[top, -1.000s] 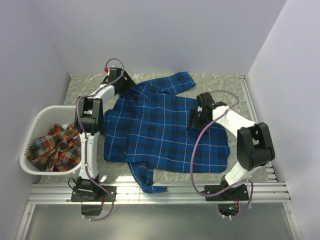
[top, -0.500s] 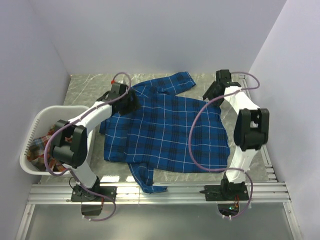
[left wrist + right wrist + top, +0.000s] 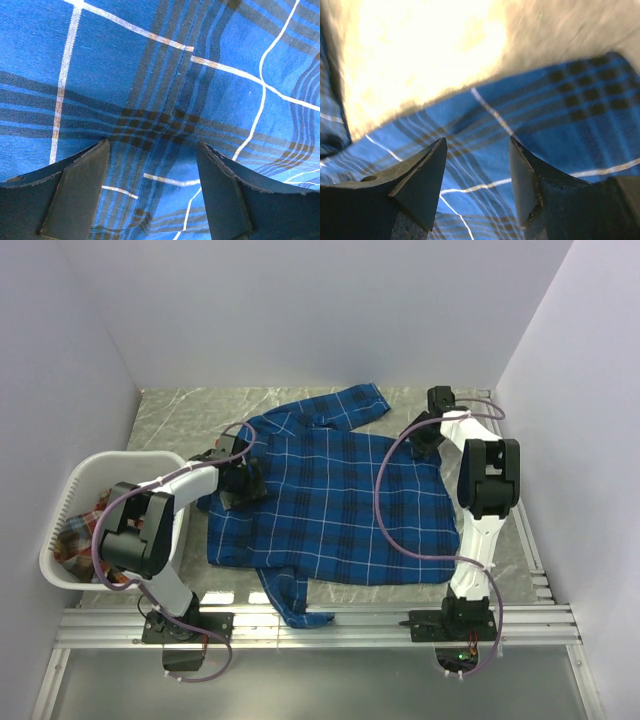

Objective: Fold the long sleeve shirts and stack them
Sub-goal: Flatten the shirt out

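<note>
The royal blue plaid shirt [image 3: 330, 505] lies spread flat on the table, one sleeve [image 3: 352, 403] reaching to the far side and one [image 3: 290, 602] hanging over the near edge. My left gripper [image 3: 243, 485] is open, low over the shirt's left part; the left wrist view shows blue cloth [image 3: 165, 80] between its fingers [image 3: 75, 190]. My right gripper [image 3: 422, 443] is partly open over the shirt's far right edge; the right wrist view shows cloth [image 3: 480, 125] and bare table [image 3: 430, 55] beyond. The red-orange plaid shirt [image 3: 88, 538] lies crumpled in the basket.
The white plastic laundry basket [image 3: 75, 485] stands at the left edge of the table. Walls close in on the left, far and right sides. A metal rail [image 3: 320, 625] runs along the near edge by the arm bases.
My left gripper has moved from the collar area nearer, onto the shirt's left part. My right gripper has moved out from over the shirt's right part to its far right edge.
</note>
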`<state>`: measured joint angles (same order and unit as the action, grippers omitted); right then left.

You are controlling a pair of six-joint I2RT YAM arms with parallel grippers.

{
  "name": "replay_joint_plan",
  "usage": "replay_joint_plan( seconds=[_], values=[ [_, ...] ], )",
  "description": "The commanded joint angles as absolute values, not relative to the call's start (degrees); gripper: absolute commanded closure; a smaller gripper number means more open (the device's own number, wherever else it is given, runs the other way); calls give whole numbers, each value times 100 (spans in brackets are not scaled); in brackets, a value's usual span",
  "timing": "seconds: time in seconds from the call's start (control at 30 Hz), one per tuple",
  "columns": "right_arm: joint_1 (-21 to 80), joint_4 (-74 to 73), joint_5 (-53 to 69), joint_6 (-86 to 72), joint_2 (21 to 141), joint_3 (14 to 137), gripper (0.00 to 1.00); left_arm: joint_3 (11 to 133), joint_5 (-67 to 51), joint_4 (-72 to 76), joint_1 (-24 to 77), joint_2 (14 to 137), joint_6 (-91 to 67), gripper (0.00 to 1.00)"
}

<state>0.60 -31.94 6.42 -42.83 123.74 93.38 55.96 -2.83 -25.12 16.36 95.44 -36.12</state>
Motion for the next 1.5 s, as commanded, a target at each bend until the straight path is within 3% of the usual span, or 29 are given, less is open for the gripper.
replay_joint_plan(
  seconds=[0.0,0.33,0.5,0.7,0.93,1.17,1.47],
  values=[
    [-184,-3190,633,-4596,12682,9684,40,5335,-246,-2970,1407,9519,-3410,22],
    [-650,-3770,519,-4553,13666,11318,40,5396,-369,-3015,1283,9194,-3234,20],
    [-650,-3701,738,-3983,13519,11804,38,5879,-676,-2892,1327,8983,-3261,16],
    [-545,-3270,641,-3674,11894,10628,36,6433,-677,-2646,1432,8833,-3401,13],
    [-62,-2743,1606,-3998,10259,8074,36,6627,-396,-2330,1424,9246,-3559,16],
    [457,-1654,2250,-4455,9958,6426,37,6531,-149,-1996,1301,9834,-3788,17],
    [-237,-1872,1188,-4386,10362,6064,37,6600,-158,-1977,1125,10423,-3981,17]
  ],
)
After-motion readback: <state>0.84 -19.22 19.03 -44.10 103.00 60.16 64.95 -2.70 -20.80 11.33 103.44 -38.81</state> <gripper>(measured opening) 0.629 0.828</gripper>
